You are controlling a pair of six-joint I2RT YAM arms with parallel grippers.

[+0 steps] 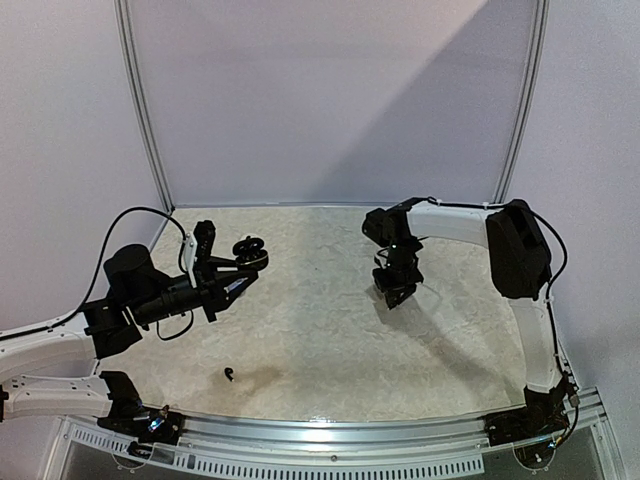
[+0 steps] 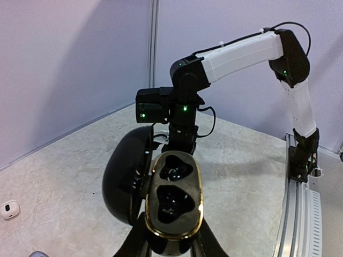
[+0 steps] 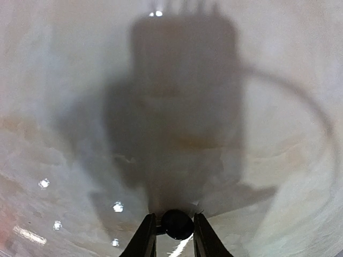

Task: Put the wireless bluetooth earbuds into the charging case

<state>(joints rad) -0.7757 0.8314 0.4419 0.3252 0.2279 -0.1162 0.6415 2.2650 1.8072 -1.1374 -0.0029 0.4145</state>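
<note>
Within the clenched left tool (image 2: 172, 243), an open charging case (image 2: 200, 193); right tool (image 3: 174, 227) pinches a black earbud (image 3: 177, 223).

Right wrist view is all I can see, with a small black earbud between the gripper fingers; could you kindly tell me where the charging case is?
Observer: The left gripper holds the charging case on the left side, seemingly raised off the table.
Operator: Is its lid open?
Observer: Yes, the lid is swung open to one side, and both sockets face the left wrist camera.
Operator: Are any other earbuds about?
Observer: A loose black earbud lies on the table near the front edge, left of centre.
</note>
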